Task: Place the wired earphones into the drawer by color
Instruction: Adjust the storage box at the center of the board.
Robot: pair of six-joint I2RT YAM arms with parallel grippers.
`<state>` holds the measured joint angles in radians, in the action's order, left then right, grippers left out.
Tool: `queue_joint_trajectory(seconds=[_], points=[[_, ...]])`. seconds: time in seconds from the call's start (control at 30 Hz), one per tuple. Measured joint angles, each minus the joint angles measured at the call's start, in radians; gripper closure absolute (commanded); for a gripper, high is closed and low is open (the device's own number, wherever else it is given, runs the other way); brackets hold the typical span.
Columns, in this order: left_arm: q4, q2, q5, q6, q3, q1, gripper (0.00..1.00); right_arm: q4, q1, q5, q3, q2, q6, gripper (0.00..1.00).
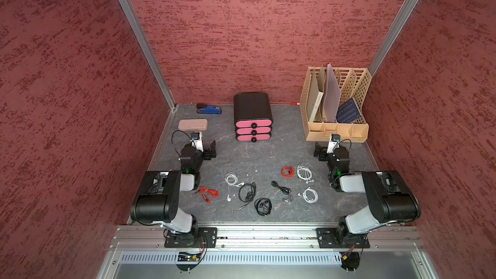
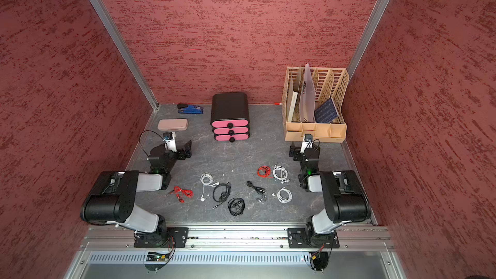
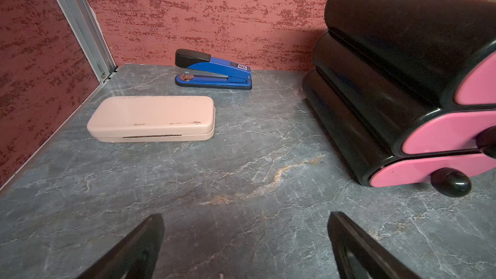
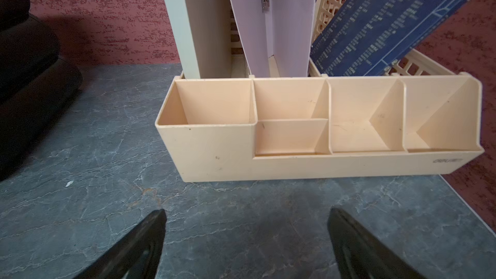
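With the left gripper [image 3: 245, 220] and right gripper [image 4: 247, 217] both spread and empty, the wired earphones [image 1: 263, 206] lay coiled on the worktop [image 1: 263, 157] before the shut drawer [image 1: 253, 123], where neighbouring white and black cables could snag and lift together.

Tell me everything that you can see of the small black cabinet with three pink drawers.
The small black cabinet with three pink drawers looks like glossy plastic, with rounded corners. Its three pink fronts are stacked, each with a round black knob, and all look shut. It stands upright on the grey marbled table, at the middle back, near the red wall. Nothing else touches it.
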<state>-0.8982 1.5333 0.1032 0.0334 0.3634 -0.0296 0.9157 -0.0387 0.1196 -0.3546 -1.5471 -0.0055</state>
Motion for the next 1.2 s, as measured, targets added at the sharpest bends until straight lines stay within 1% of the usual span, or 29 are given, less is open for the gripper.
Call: queue_joint_trajectory(seconds=[0.1,0.43,1.2], points=[[-0.037,0.000,-0.004,0.005,-0.017,0.010,0.00,0.000,0.000,0.000,0.000,0.000,0.000,0.02],[-0.061,0.000,-0.005,0.008,-0.021,0.013,0.00,0.000,0.000,0.000,0.000,0.000,0.000,0.02],[-0.042,0.000,-0.005,0.008,-0.014,0.012,0.00,0.000,0.000,0.000,0.000,0.000,0.000,0.02]])
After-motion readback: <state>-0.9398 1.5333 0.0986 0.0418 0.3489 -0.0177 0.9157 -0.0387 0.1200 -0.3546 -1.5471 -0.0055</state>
